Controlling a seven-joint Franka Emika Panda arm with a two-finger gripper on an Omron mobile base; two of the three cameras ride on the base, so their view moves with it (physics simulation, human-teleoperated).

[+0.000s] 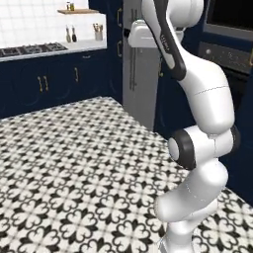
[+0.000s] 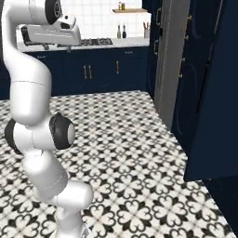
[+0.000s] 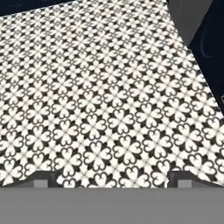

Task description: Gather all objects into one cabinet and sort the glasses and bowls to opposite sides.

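None of the cups or the bowl is anywhere I can make out from here, so nothing is being gathered yet; my guess is the robot is between stops, carrying nothing. The tall navy cabinet point(image 2: 209, 93) stands to the right, its dark door swung out toward us in the right base view, which would suit loading its shelves, though the shelves themselves are hidden from me.

The tool point(image 3: 109, 179) is held high with its hand level, and its two dark fingertips point(image 3: 41, 180) stand wide apart with only patterned floor tile point(image 3: 109, 109) between them. Jaws empty and spread like that look ready for a pick rather than a placement.

The white arm point(image 1: 207, 113) is folded tall and close over its base, a compact posture that makes sense for driving across the room. Beyond it, the grey refrigerator point(image 1: 141, 74) stands against the navy units, and on the far tabletop point(image 2: 125, 42) sit a cooktop point(image 1: 32, 49), two bottles point(image 2: 121, 31) and a utensil holder point(image 1: 99, 32).
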